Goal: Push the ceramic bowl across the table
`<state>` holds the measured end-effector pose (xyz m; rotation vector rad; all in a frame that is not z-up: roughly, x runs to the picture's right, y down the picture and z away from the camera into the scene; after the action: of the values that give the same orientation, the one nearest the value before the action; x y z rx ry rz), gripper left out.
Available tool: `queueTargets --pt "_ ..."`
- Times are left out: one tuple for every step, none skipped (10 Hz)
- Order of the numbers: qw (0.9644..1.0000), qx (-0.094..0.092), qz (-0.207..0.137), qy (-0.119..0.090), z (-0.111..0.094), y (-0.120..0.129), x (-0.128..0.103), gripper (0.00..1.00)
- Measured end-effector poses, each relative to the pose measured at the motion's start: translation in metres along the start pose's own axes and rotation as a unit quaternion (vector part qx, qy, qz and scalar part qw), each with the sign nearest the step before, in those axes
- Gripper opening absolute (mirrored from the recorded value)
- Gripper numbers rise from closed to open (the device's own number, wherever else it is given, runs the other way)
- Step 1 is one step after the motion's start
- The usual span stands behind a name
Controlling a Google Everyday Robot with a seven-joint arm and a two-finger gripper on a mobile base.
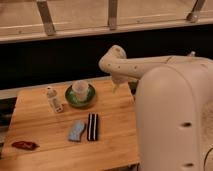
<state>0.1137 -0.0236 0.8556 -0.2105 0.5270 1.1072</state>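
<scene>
Right of glossy round green ceramic bowl (71, 99), over plank-grain table (111, 127): jaws, gap unreadable.

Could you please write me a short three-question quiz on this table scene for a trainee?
1. True or false: the gripper touches the ceramic bowl.
2. What stands in the bowl? A) a pale cup B) a spoon C) nothing
3. Which item lies nearest the table's front-left corner?
Key: 1. False; it is right of the bowl, apart. 2. A. 3. The red item.
</scene>
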Motion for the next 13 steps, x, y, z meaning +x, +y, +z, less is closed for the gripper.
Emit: queueTargets --pt "1.0000 -0.001 -0.002 0.000 0.009 -0.002 -0.011 0.80" --pt "1.0000 -0.002 -0.003 -0.001 0.013 -0.002 -0.017 0.80" --pt "1.0000 -0.002 -0.003 -0.001 0.014 -0.004 -0.017 0.80" --pt "1.0000 -0.002 -0.002 -0.001 0.014 -0.004 -0.017 0.80" --pt "1.0000 -0.004 0.000 -0.001 0.014 -0.004 -0.018 0.80" --pt "0.9999 -0.013 0.010 0.000 0.017 -0.003 -0.019 0.80" --pt "0.9991 -0.029 0.029 0.007 0.025 0.002 -0.020 0.80" --pt "0.9991 -0.030 0.029 0.012 0.033 0.011 -0.023 0.80" --pt "0.9994 -0.025 0.019 0.015 0.043 0.024 -0.030 0.80" --pt "0.9996 -0.019 0.008 0.019 0.051 0.038 -0.037 0.80" --pt "0.9997 -0.011 0.003 0.022 0.057 0.041 -0.040 0.80" --pt "0.9997 -0.006 -0.001 0.025 0.064 0.046 -0.044 0.80" --pt "0.9996 -0.003 -0.005 0.028 0.069 0.051 -0.047 0.80"
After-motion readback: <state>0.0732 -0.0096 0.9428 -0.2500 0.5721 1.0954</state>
